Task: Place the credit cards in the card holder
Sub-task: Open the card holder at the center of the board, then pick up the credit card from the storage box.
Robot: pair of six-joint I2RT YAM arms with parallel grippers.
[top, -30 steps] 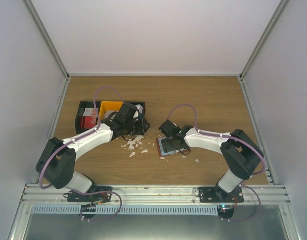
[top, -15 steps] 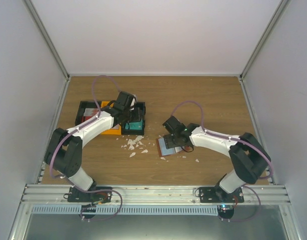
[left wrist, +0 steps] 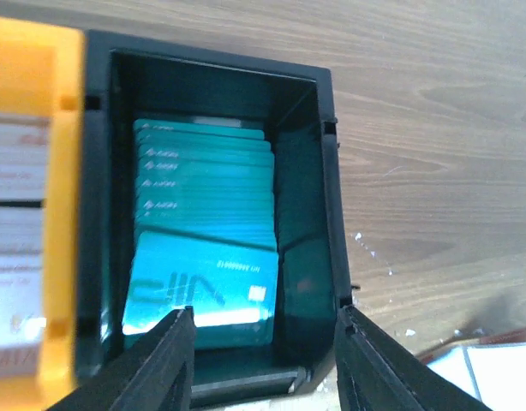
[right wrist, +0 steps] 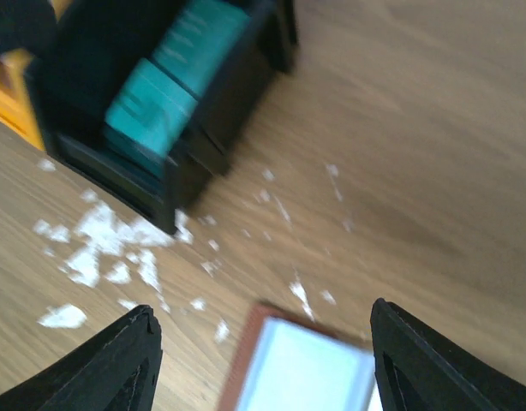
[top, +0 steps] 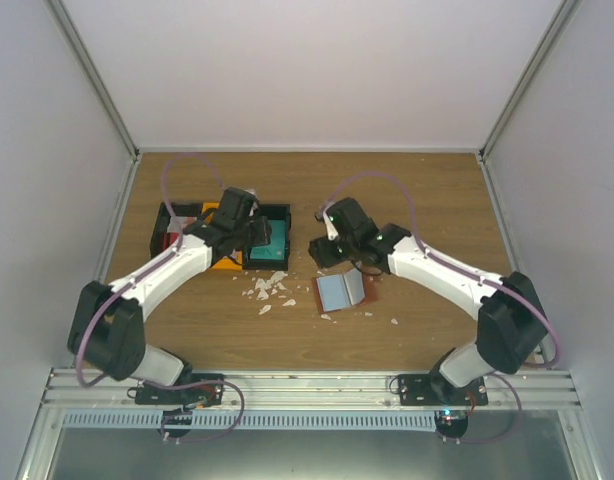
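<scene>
A stack of teal credit cards [left wrist: 203, 257] stands in a black bin [left wrist: 327, 214]; it also shows from above [top: 275, 240] and in the right wrist view [right wrist: 173, 81]. My left gripper [left wrist: 263, 360] is open and empty, just above the bin's near end. The reddish-brown card holder [top: 342, 292] lies open on the table with a pale card face showing; its edge shows in the right wrist view [right wrist: 310, 368]. My right gripper [right wrist: 263, 360] is open and empty, raised between the holder and the bin. Red cards [top: 172, 241] lie in the left bin.
An orange bin [left wrist: 40, 214] with whitish cards adjoins the black one. Small white scraps [top: 269, 290] lie on the wooden table between bins and holder. White walls enclose the table; a metal rail [top: 307, 385] runs along the front.
My left gripper moved left and back, uncovering the teal cards' bin. My right gripper lifted off the card holder and moved back and left, leaving the holder open on the table.
</scene>
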